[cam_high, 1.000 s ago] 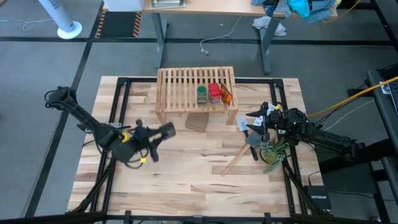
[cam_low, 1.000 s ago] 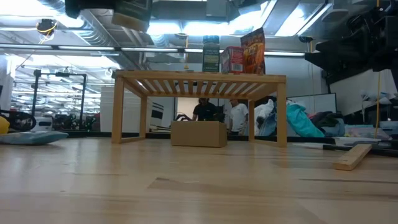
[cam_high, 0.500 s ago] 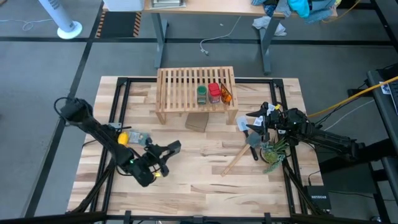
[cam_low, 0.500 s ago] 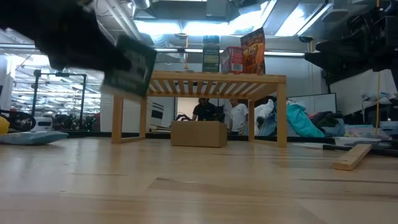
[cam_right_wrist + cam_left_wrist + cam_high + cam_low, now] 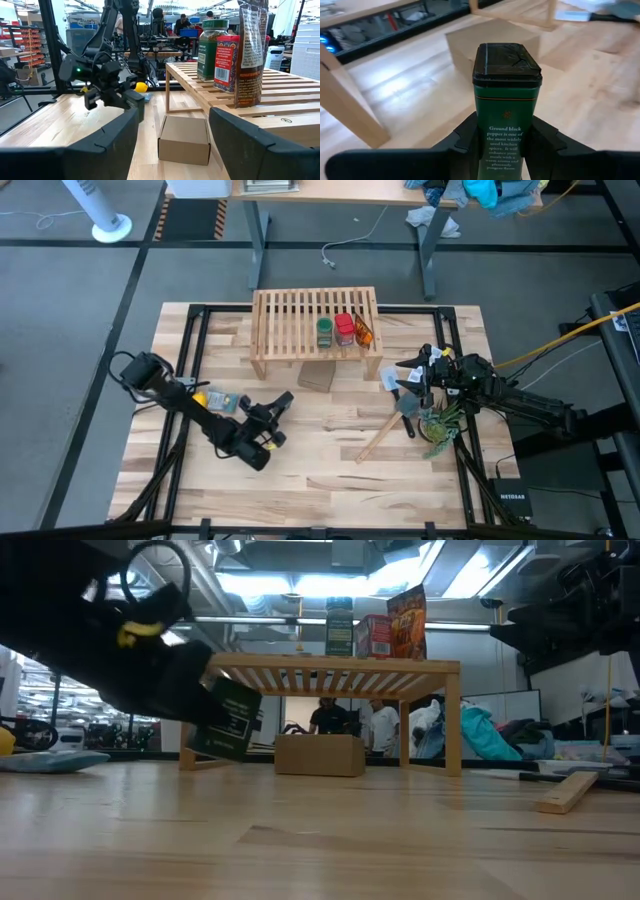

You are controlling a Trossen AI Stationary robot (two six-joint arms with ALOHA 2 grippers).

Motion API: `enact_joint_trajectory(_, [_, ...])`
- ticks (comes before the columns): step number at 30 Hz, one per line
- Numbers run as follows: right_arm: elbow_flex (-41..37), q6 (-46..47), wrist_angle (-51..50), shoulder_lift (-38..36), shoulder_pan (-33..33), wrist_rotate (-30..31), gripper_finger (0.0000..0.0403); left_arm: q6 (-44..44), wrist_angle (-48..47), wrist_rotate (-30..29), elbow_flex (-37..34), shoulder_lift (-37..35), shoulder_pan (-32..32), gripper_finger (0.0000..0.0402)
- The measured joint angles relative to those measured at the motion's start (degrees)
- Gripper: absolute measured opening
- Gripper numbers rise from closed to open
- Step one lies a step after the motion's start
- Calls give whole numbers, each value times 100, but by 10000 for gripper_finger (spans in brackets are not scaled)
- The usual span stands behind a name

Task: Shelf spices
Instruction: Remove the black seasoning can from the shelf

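Note:
My left gripper (image 5: 272,412) is shut on a dark green-black pepper tin (image 5: 506,100), which hangs tilted in front of the shelf's left leg in the low view (image 5: 228,720). The light-wood slatted shelf (image 5: 300,315) stands at the table's far middle. A green jar (image 5: 325,332), a red jar (image 5: 344,328) and an orange packet (image 5: 364,331) stand on its right part. My right gripper (image 5: 404,380) waits open, right of the shelf, its fingers wide apart in its wrist view (image 5: 172,150). My left gripper pinches the tin's lower body (image 5: 504,145) between its two fingers (image 5: 470,136), one on each side wall. The fingers lie along the tin, slanting toward the far right, near level. The tin's black lid (image 5: 506,60) points away from the wrist, and the tin looks lifted clear of the table.
A small cardboard box (image 5: 318,376) sits under the shelf's front. A wooden stick (image 5: 380,438) and a small green plant (image 5: 440,425) lie near my right arm. A yellow object (image 5: 199,398) and a pale item (image 5: 226,401) lie beside my left arm.
My left gripper, still shut on the tin, has come down from high above the table to just above it. It swung toward the near edge, then back a little toward the shelf. The tin now hangs tilted at the level of the shelf's legs.

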Motion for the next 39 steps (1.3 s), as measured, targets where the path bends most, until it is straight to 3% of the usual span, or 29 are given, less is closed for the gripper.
enact_joint_trajectory(5, [0, -2, 0, 0, 0, -2, 250, 40, 5, -7, -7, 52, 240, 101])
enact_joint_trajectory(11, [0, -2, -2, 1, 0, -2, 250, -7, 42, -2, -7, 52, 408, 139])
enact_joint_trajectory(21, [0, -1, -7, 0, 0, -2, 250, 774, 675, 853, -7, 52, 547, 173])
enact_joint_trajectory(28, [0, 0, -9, 2, 1, -2, 250, 937, 695, 864, -7, 10, 589, 177])
enact_joint_trajectory(39, [0, 411, -9, 2, 2, -4, 250, 1666, 404, 684, -4, -867, 501, 177])
